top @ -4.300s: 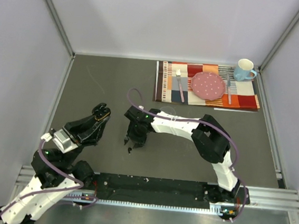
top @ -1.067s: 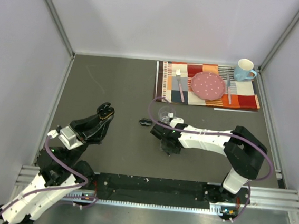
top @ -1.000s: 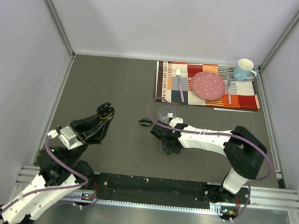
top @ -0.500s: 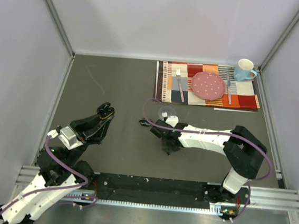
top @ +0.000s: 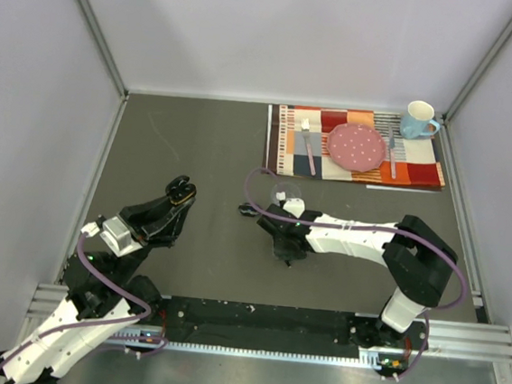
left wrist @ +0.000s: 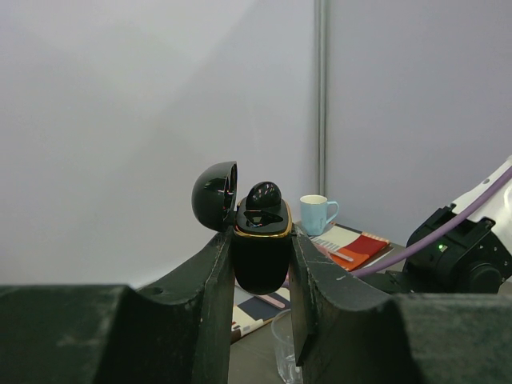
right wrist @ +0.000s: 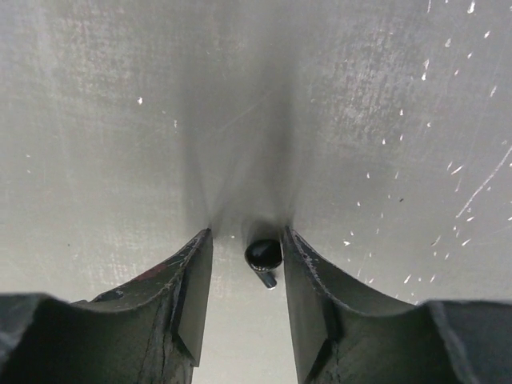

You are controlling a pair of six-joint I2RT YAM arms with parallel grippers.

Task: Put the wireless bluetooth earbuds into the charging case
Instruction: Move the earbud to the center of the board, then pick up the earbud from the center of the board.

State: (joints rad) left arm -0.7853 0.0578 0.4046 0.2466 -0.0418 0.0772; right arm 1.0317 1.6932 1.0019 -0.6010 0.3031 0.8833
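Note:
My left gripper (top: pixel 180 190) is raised off the table and shut on the black charging case (left wrist: pixel 262 258). The case's lid (left wrist: pixel 214 195) is flipped open, and one glossy black earbud (left wrist: pixel 264 197) sits in the case. My right gripper (top: pixel 286 253) points straight down at the table, open. A second earbud (right wrist: pixel 263 254) lies on the table between its fingers, close to the right finger (right wrist: pixel 308 276) with a gap on the left side. Nothing grips that earbud.
A clear plastic cup (top: pixel 285 196) stands just behind the right gripper. A small black case (top: pixel 248 209) lies to the cup's left. At the back right, a striped placemat (top: pixel 421 172) carries a pink plate (top: pixel 357 145), cutlery and a blue mug (top: pixel 419 119).
The right gripper came from near the left arm to the spot in front of the cup and has edged slightly left in the last second. The left arm has not moved.

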